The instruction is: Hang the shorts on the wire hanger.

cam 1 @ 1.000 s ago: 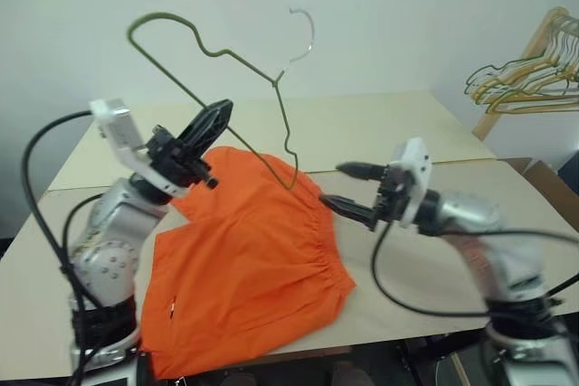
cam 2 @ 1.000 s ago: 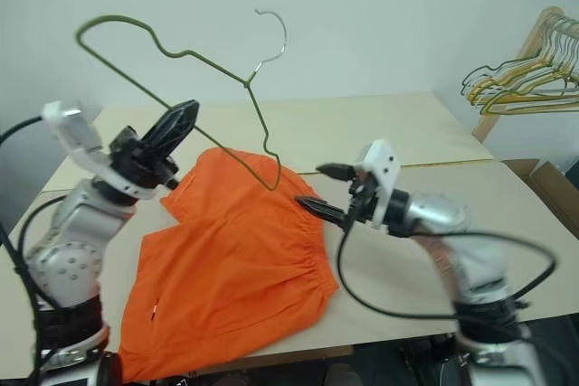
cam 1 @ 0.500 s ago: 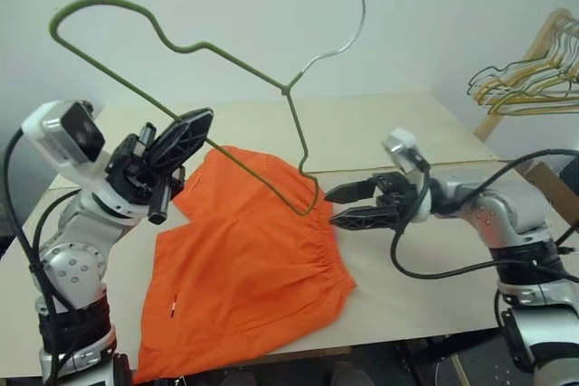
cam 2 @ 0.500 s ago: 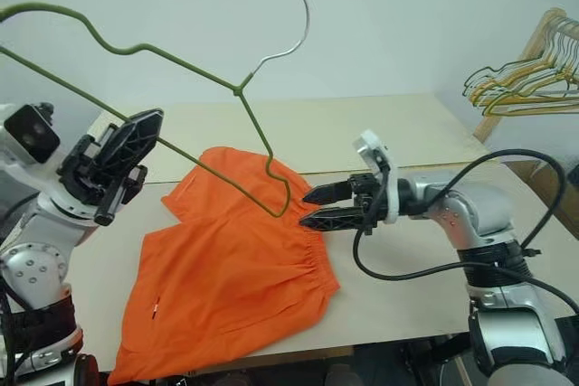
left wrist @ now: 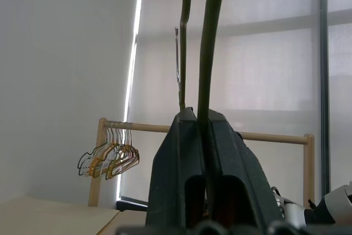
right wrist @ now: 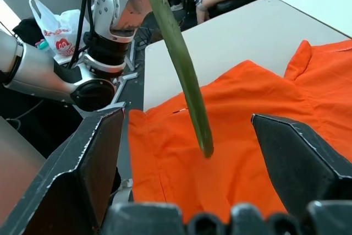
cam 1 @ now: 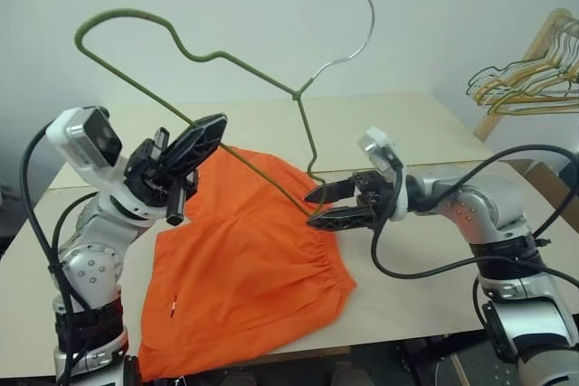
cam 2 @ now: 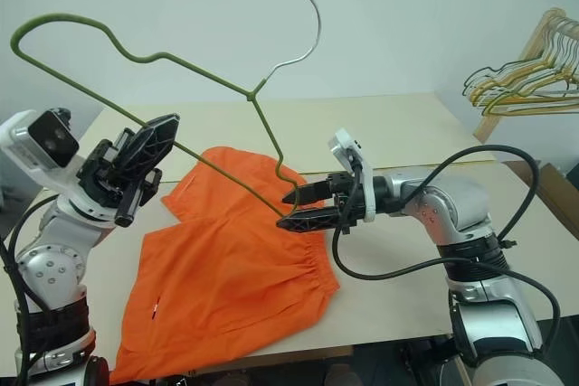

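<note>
Movement over the last second is confined to the two arms and the wire hanger (cam 1: 217, 61). The right gripper (cam 1: 324, 206) has been swung leftward across the table (cam 1: 425, 124) and is now placed at the hanger's lower corner, its jaws spread wide with the olive wire passing between them but not yet clamped. The hanger has been tilted by the left gripper (cam 1: 201, 137), which is closed on the hanger's long bottom bar, so that the silvery hook is raised higher against the wall than before. The shorts (cam 1: 244, 268) have not been disturbed: they lie flat on the table directly beneath the hanger, waistband toward the right gripper. A two-handed hold on the hanger appears to be in preparation; the threading of the shorts has not been started.

The table is a pale, plain surface made of two tops butted together behind the shorts. A bare white wall is found behind the hanger. A wooden rack of yellow-gold hangers (cam 1: 525, 74) is located well to the right of the wire hanger.
</note>
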{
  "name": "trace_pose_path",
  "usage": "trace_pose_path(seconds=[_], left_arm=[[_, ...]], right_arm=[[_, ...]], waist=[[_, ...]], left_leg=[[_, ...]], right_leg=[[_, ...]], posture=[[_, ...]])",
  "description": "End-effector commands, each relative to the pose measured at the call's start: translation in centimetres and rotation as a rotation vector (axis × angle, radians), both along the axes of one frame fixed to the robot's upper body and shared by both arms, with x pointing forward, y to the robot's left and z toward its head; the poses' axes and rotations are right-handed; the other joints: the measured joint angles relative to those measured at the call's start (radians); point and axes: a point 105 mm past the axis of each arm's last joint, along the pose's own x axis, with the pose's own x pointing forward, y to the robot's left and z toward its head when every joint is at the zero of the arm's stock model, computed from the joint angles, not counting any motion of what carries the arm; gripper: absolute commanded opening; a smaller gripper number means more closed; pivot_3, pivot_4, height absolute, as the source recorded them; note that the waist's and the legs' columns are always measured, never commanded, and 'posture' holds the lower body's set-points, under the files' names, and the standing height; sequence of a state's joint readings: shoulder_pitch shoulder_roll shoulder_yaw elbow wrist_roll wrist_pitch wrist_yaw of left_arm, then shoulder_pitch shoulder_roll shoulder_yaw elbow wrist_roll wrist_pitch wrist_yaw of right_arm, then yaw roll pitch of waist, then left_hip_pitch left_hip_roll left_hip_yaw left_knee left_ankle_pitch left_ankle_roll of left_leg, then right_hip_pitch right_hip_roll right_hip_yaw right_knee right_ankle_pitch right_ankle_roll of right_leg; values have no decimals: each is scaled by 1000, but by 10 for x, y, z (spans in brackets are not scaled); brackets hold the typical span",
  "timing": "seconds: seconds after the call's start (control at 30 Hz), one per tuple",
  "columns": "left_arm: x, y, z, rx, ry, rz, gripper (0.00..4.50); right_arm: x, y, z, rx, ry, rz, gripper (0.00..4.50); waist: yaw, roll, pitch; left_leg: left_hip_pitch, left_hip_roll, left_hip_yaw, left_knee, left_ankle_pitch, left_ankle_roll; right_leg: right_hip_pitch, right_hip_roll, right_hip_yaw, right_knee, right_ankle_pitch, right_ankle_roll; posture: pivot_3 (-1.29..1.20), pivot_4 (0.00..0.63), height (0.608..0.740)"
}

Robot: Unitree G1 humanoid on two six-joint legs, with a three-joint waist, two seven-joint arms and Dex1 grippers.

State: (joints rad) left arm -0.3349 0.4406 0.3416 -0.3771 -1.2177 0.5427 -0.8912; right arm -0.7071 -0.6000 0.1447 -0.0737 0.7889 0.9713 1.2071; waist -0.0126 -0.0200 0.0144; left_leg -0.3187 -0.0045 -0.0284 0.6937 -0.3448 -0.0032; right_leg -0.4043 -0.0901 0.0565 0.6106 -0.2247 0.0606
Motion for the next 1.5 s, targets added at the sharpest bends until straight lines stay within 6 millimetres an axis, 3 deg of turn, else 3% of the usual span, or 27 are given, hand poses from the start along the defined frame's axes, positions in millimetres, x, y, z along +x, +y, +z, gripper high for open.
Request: trace_pose_path(seconds=[0.03, 0.4, 0.7, 0.87, 1.03, 1.07, 1.1, 1.17, 1.33, 1.5], left_arm=[[-4, -2, 5, -5, -34, -6, 0], [0, -1, -2, -11, -8, 28, 0], [9, -1, -1, -43, 15, 53, 0], [5, 0, -1, -39, 4, 32, 0], [1, -2, -3, -15, -10, 16, 0], [1, -2, -3, -13, -11, 15, 0], [0, -2, -3, -11, -14, 14, 0], [0, -2, -3, -7, -17, 14, 0], [-1, -3, -3, 6, -30, -3, 0], [-6, -8, -2, 28, -53, -35, 0]], right_arm=[[-1, 7, 14, 9, -52, 24, 3715], [0, 10, 14, 15, -70, 23, 36], [-2, 12, 9, -1, -113, 23, 36], [14, 13, 5, -3, -208, -95, 36], [20, 9, 1, -23, -198, -130, 1428], [21, 8, 1, -17, -167, -141, 1536], [22, 6, 1, -12, -138, -149, 2039], [24, 4, 1, -12, -113, -156, 2598], [22, -12, 6, 47, -91, -119, 2598], [31, -17, -2, -14, -105, -161, 2598]], waist=[[-1, 0, 0], [-1, 0, 0], [-1, 0, 0], [-3, 0, 0], [-2, 0, 0], [-2, 0, 0], [-2, 0, 0], [-2, 0, 0], [-2, 0, 0], [-2, 0, 0]], left_leg=[[0, 0, 0, 0, 0, 0], [0, 0, 0, 0, 0, 0], [0, 0, 0, 0, 0, 0], [0, 0, 0, 0, 0, 0], [0, 0, 0, 0, 1, -1], [0, 0, 0, 0, 1, -1], [0, 0, 0, 0, 1, -1], [0, 0, 0, 0, 0, -1], [0, 0, 0, 0, 0, 0], [0, 0, 1, 0, 0, 0]], right_leg=[[0, 0, 0, 0, 0, 0], [0, 0, 0, 0, 0, 0], [0, 0, 0, 0, 0, 0], [0, 0, 0, 0, 0, 0], [-1, 0, 0, 0, 0, 0], [-1, 0, 0, 0, 0, 0], [-1, 0, 0, 0, 0, 0], [-1, 0, 0, 0, 0, 0], [-1, 0, 0, 0, 0, 0], [0, 0, 0, 0, 0, 0]], posture=[[38, 0, 740], [36, 0, 740], [27, 0, 740], [27, 0, 740], [33, 0, 740], [33, 0, 740], [33, 0, 740], [33, 0, 740], [33, 0, 740], [32, 0, 740]])
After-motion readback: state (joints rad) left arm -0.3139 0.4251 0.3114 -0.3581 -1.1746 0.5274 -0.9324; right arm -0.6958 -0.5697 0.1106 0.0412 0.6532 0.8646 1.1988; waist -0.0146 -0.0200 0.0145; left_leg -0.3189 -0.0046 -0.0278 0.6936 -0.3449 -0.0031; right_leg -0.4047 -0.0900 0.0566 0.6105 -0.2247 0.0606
